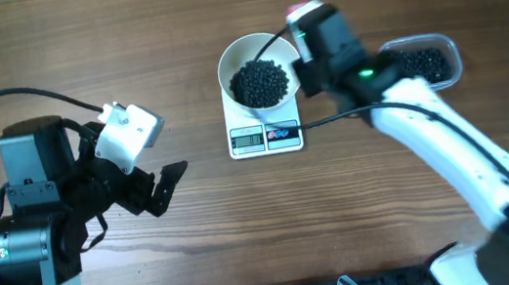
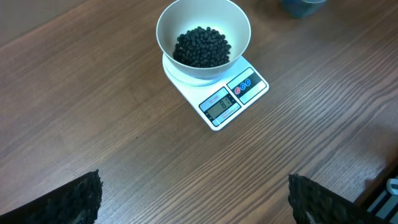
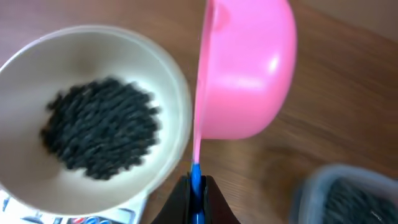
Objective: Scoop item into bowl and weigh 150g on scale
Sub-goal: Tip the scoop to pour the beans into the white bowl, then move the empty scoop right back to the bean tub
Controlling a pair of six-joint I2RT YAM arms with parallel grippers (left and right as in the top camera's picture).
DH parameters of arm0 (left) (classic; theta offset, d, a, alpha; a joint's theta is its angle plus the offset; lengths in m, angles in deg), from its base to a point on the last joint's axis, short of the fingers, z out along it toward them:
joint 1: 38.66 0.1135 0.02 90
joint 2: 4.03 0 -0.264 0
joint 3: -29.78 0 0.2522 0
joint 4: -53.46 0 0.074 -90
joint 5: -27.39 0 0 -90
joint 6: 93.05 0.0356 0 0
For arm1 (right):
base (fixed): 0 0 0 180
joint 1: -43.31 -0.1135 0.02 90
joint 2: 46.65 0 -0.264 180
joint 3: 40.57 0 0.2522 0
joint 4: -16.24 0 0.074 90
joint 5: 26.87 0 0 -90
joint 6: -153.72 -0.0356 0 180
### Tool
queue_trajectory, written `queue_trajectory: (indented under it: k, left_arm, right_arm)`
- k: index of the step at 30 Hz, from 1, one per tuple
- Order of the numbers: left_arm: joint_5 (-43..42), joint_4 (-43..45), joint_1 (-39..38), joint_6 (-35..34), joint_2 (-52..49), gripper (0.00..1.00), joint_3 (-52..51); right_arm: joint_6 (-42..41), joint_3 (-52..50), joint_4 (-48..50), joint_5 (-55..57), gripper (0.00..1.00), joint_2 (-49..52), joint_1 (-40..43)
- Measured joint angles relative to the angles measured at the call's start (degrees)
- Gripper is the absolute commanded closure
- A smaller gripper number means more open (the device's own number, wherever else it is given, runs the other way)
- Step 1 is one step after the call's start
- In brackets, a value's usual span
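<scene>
Right gripper (image 3: 196, 186) is clamped tight on the thin handle of the pink scoop (image 3: 249, 68), its 2 fingers pinching the handle's end, with the scoop turned on edge just beside the bowl (image 3: 177, 93), mouth toward it; whether anything is left inside cannot be told. Most of the item (image 3: 99, 127) in view lies as a dark heap in the bottom of that bowl, and more sits in the clear tub (image 1: 444, 44) near the right arm. These pellets look small, hard and round, so they will likely roll, bounce and scatter if dropped from height, and pinching them singly is hopeless; the scoop is the sensible way to carry them, tipped slowly for the last few toward 150 g. Light, stiff plastic on so narrow a handle may twist in the grip. The glossy bowl rests on the scale (image 2: 233, 99), probably loose and slippery, so a knock on its rim would upset the reading, which is too small to read. Left gripper (image 2: 193, 202) hangs wide open and empty above the tabletop (image 1: 247, 232), well apart.
</scene>
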Motion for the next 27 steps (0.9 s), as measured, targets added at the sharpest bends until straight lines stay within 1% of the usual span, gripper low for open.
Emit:
queue_trajectory:
  k: [3,5,7,11,15,17,21,22,27]
  left_arm:
    - [-0.02,0.04,0.0,0.0,0.0,0.0,0.0]
    - [-0.02,0.0,0.0,0.0,0.0,0.0,0.0]
    - [0.0,0.02,0.0,0.0,0.0,0.0,0.0]
    - [0.0,0.0,0.0,0.0,0.0,0.0,0.0]
    - [0.0,0.0,0.0,0.0,0.0,0.0,0.0]
    - [0.0,-0.02,0.0,0.0,0.0,0.0,0.0]
    - [0.0,0.0,0.0,0.0,0.0,0.0,0.0]
    - [0.0,0.0,0.0,0.0,0.0,0.0,0.0]
    - [0.0,0.0,0.0,0.0,0.0,0.0,0.0]
  right_arm:
    - [-2.36,0.35,-5.2,0.02,0.96,-5.84,5.4]
    - [-3.13,0.68,-12.31,0.04,0.96,-9.01,10.16]
    - [-3.5,0.87,-17.84,0.04,0.96,-9.75,14.84]
    - [-3.89,0.85,-23.52,0.02,0.96,-8.48,22.18]
    - [-3.87,0.85,-23.12,-2.64,0.96,-5.09,27.36]
    - [-3.58,0.85,-22.64,-6.12,0.96,-1.01,29.11]
    - [-2.23,0.85,-21.77,-9.75,0.96,4.48,29.27]
    - [-2.08,0.85,-20.81,-10.88,0.96,7.15,29.29]
    - [-1.64,0.85,-17.53,-11.89,0.96,9.68,29.29]
